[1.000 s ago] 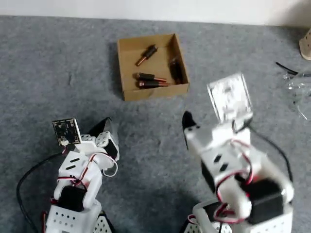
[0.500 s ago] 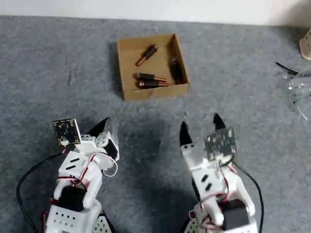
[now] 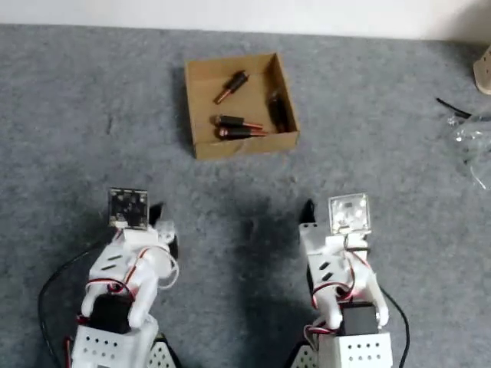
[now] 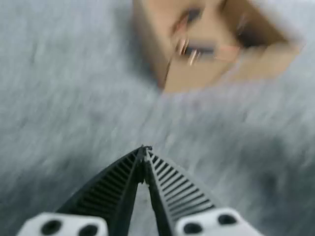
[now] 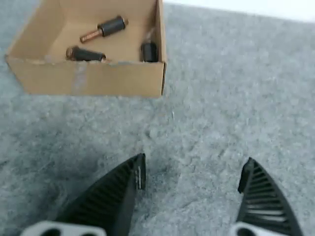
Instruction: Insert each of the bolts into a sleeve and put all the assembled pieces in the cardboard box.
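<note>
Since every bolt-and-sleeve piece I can find lies inside the cardboard box (image 3: 245,144), the task reads as done or close to it; that is a judgement only.

- Box sits at 12 o'clock on the grey-covered table (image 3: 399,92), open side up.
- Four assembled pieces (image 3: 232,85) counted from the high view. One is at the box's 12 o'clock with its copper end pointing toward 7. Two lie side by side along the 6 o'clock wall. A dark one lies against the 3 o'clock wall. All lie flat, none leaning on the rim.
- Left gripper (image 4: 144,150): fingers closed tip to tip, nothing between them. Its arm is folded low at 7 o'clock, well apart from the box, with the gripper pointing toward it.
- Right gripper (image 5: 193,169): fingers spread wide, nothing held. Its arm is folded low at 5 o'clock, also facing the box and well short of it.
- My reading is that both arms are tucked near their bases because nothing is left to carry. The posture looks parked, and it keeps the fingers clear of the box walls.
- Loose wires (image 3: 460,123) lie at the table's 3 o'clock edge, well apart from the box and no part of the job.
</note>
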{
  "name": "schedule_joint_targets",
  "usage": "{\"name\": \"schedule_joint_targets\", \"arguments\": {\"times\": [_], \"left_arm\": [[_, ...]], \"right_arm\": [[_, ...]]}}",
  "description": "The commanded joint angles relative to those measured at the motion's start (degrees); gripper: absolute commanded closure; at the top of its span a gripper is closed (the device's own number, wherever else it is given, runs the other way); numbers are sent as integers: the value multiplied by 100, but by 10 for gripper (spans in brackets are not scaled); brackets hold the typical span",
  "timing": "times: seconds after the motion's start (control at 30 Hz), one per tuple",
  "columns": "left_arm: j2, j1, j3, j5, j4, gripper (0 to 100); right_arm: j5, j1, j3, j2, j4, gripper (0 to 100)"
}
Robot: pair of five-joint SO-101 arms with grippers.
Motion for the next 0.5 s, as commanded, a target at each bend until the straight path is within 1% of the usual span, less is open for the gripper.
{"name": "schedule_joint_targets", "arguments": {"times": [0.0, 0.07, 0.3, 0.4, 0.47], "left_arm": [[-66, -259, 40, -343, 967, 994], [-66, -242, 233, -378, 1257, 994], [-66, -286, 207, -387, 2312, 993], [-66, -470, 207, -387, 2330, 993], [-66, -708, 207, -360, 2330, 993]], "right_arm": [[-35, 84, 804, 4, 444, 714], [-35, 66, 804, 4, 892, 714], [0, 84, 804, -22, 2123, 714], [0, 84, 804, -31, 2721, 714], [0, 84, 804, -48, 2870, 714]]}}
